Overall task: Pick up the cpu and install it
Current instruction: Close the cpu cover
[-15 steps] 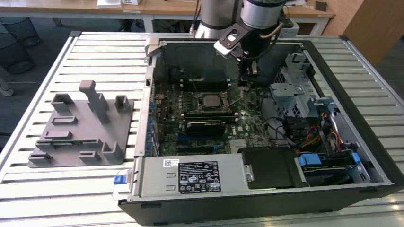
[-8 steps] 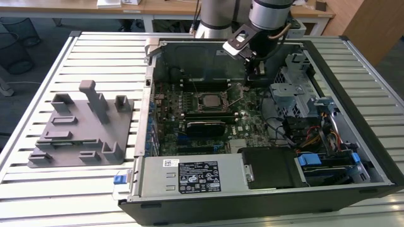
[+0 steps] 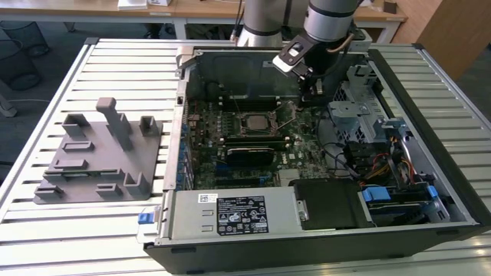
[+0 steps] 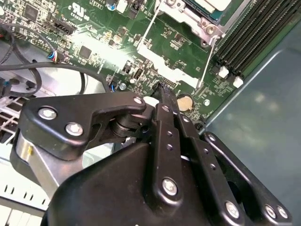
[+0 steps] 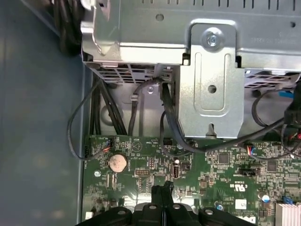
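The slatted counter [image 3: 115, 63] carried the open computer case [image 3: 307, 253], its motherboard [image 5: 216, 169] exposed. My gripper [image 4: 165, 96] hung low over that board, jaws pressed together with nothing between them, tip just beside the coin cell [image 5: 117, 162]. I judged that a careless move could scrape components or snag the thin wire lever [image 4: 207, 61]. The cpu [image 4: 209, 4], pale silvery top with a greenish edge, appeared to lie in the socket [image 4: 201, 27], apart from the jaws.
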